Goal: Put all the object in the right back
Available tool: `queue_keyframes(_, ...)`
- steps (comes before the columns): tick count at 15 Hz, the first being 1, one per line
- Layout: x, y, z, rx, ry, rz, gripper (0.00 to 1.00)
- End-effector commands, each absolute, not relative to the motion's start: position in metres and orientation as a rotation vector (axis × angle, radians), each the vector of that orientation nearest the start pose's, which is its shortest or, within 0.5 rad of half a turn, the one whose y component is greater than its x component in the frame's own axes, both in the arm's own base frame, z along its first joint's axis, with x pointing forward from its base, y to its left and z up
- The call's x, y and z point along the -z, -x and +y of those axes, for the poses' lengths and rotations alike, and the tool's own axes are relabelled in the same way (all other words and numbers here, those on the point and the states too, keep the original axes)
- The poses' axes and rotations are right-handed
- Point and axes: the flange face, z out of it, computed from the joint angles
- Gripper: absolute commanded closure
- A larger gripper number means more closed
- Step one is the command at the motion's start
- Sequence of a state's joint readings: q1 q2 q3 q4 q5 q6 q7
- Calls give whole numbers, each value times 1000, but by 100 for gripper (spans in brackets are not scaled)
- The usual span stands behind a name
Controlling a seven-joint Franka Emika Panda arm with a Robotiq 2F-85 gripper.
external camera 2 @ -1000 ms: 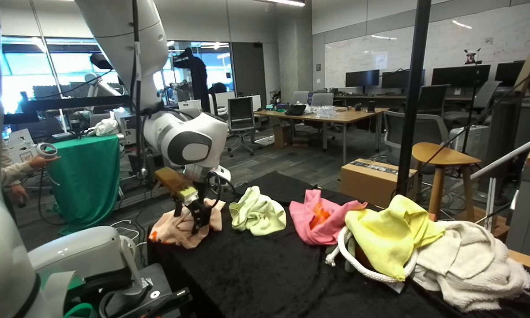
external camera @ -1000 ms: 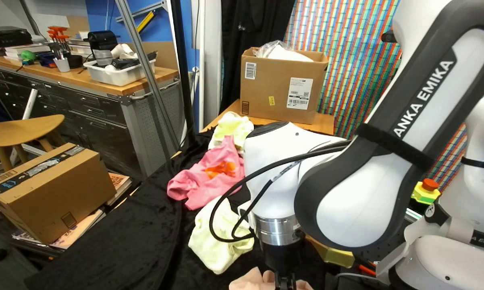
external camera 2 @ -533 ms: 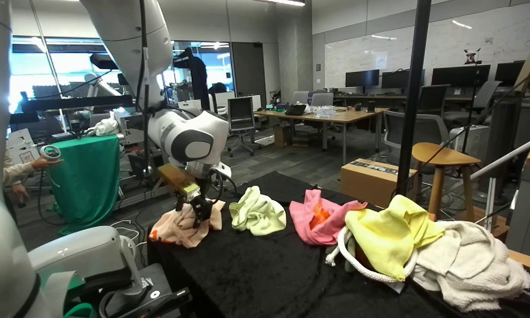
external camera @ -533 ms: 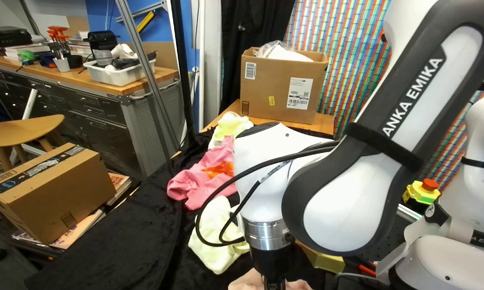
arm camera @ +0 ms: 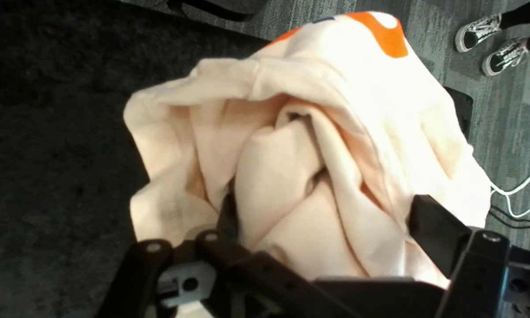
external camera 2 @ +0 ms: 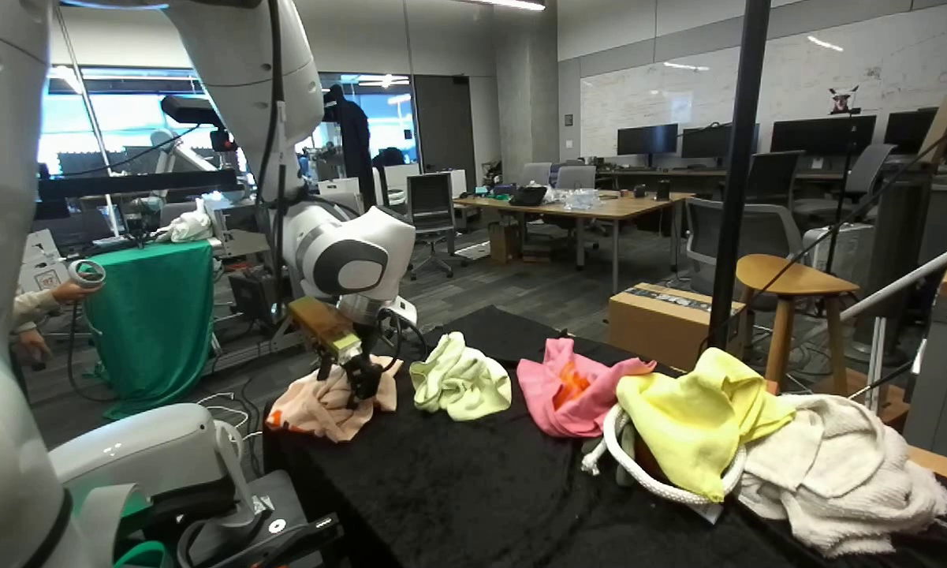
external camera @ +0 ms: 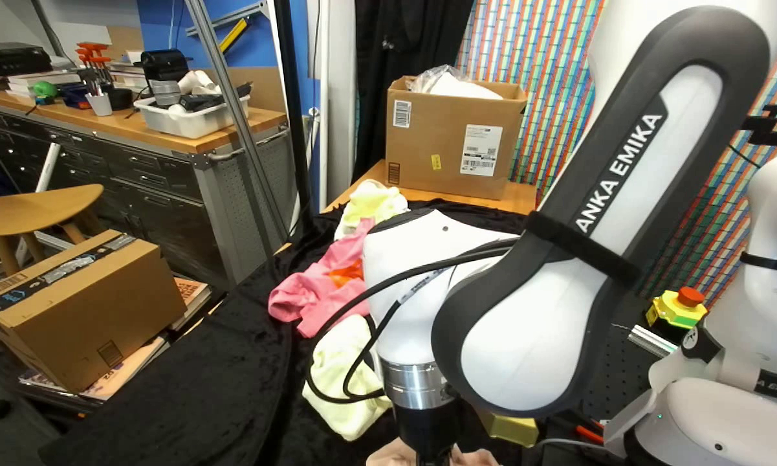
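Note:
A crumpled peach cloth with an orange print [external camera 2: 307,410] lies on the black-covered table. It fills much of the wrist view [arm camera: 287,176]. My gripper [arm camera: 326,212] is open and low over this cloth, its two fingers wide apart with peach folds between them. The gripper shows in an exterior view [external camera 2: 345,383], with its tips against or in the folds. A pale green cloth [external camera 2: 461,383] and a pink cloth with orange print [external camera 2: 548,394] lie in a row beside it. A yellow cloth [external camera 2: 702,426] drapes over a container with a white rope edge [external camera 2: 650,480].
A rumpled off-white cloth [external camera 2: 844,473] lies beside the container. A large cardboard box [external camera: 453,142] stands at the table's far end. A dark upright pole [external camera 2: 733,197] rises at the table edge. A second robot arm [external camera: 724,414] stands close by.
The arm has shifted a little, leftward in one exterior view and slightly rightward in another, with the gripper staying over the peach cloth. The cloths look unmoved.

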State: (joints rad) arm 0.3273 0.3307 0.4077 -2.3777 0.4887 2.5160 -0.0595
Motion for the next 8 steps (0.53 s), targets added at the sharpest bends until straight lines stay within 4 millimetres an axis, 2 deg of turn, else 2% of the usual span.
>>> queue_keyframes(1,-184,-361,334,-442,2739,-484,35)
queue_keyframes(8,-203,-365,326,-447,2722,-463,93)
